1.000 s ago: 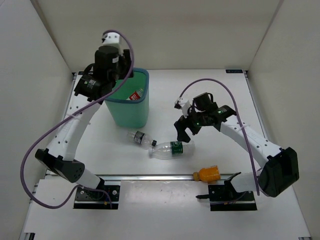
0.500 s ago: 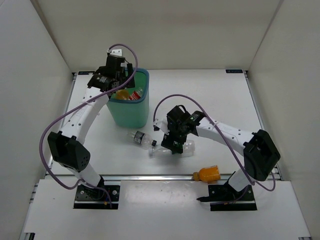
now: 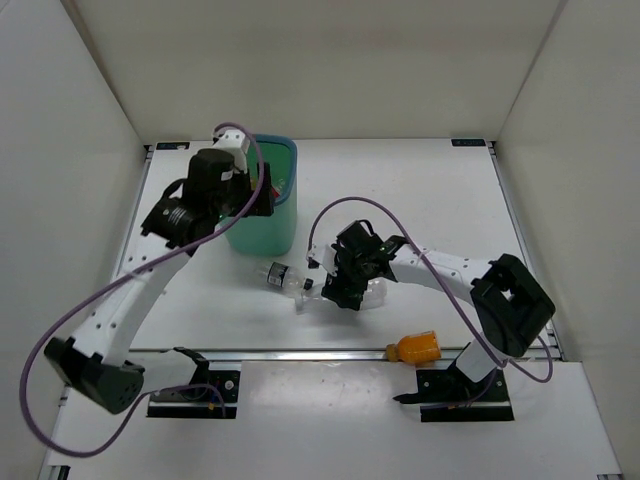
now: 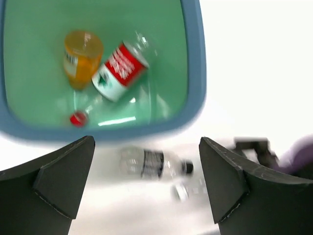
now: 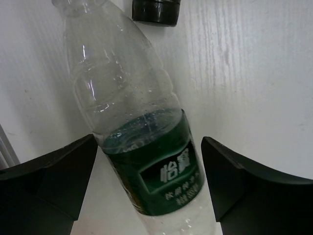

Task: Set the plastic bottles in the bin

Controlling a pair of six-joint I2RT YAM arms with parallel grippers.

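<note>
Right wrist view: right pincer (image 5: 148, 166) open astride the green-label bottle (image 5: 129, 112) lying on the bench (image 5: 254, 73); picking it up seems the step, needing a squeeze and lift; left pincer (image 4: 146, 164) gapes empty by the bin (image 4: 194, 73).

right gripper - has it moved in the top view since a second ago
Yes. Measured against the orange bottle, which stayed put, the right gripper has shifted left and toward the near edge, and it now straddles the green-label bottle.

Three clear bottles (image 4: 120, 71) (image 4: 154, 164) (image 5: 142, 147); two orange bottles (image 4: 82, 56) (image 3: 418, 347); one bin (image 4: 194, 73)
</note>
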